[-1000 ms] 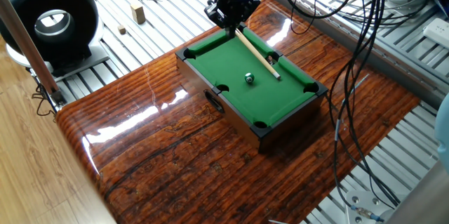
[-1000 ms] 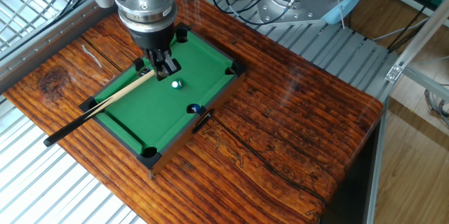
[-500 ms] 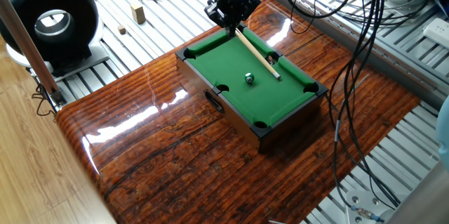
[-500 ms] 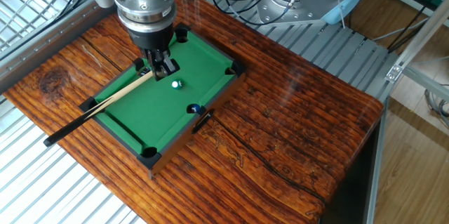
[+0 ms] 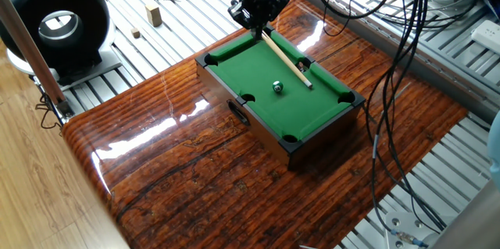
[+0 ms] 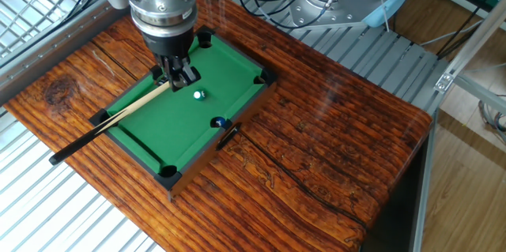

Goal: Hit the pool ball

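Fingers (image 6: 179, 78) partly hide cue stick (image 6: 118, 113) near pool ball (image 6: 198, 94).

Glossy wooden table (image 5: 180, 163), mini pool table (image 5: 269, 128)

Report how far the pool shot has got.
Done: the gripper has its fingers closed on the cue stick, which lies slanted across the green felt of the mini pool table.
In hand: lining up; the cue's tip sits close to the pool ball but looks short of touching it.
Left: the strike itself. The ball rests mid-felt, away from every pocket.
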Available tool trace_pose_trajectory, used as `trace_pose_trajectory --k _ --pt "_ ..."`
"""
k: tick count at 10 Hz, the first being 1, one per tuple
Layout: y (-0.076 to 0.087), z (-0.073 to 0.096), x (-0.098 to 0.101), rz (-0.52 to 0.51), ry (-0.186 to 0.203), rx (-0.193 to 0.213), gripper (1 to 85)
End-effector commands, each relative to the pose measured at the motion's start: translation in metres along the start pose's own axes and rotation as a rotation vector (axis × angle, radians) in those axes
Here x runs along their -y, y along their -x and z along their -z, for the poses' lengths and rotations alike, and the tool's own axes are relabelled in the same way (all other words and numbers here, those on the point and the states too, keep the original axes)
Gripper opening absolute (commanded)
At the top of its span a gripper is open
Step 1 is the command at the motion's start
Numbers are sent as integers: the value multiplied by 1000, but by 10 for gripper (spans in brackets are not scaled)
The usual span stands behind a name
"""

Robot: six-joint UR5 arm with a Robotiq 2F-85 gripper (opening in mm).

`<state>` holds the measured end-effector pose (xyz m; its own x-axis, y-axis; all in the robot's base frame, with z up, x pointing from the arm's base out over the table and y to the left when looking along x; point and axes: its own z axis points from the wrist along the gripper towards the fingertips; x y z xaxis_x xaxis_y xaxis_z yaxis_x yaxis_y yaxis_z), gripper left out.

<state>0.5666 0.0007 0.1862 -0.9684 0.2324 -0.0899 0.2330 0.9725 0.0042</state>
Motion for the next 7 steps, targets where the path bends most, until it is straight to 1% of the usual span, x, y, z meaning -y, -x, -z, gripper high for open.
trace_pose_trajectory --k 1,2,4,7 --pt "-1 -5 -2 8 15 -1 10" --pt "-1 -10 2 17 4 7 10" --pt "3 -12 7 29 -4 26 10" --pt "5 -14 3 27 15 36 10"
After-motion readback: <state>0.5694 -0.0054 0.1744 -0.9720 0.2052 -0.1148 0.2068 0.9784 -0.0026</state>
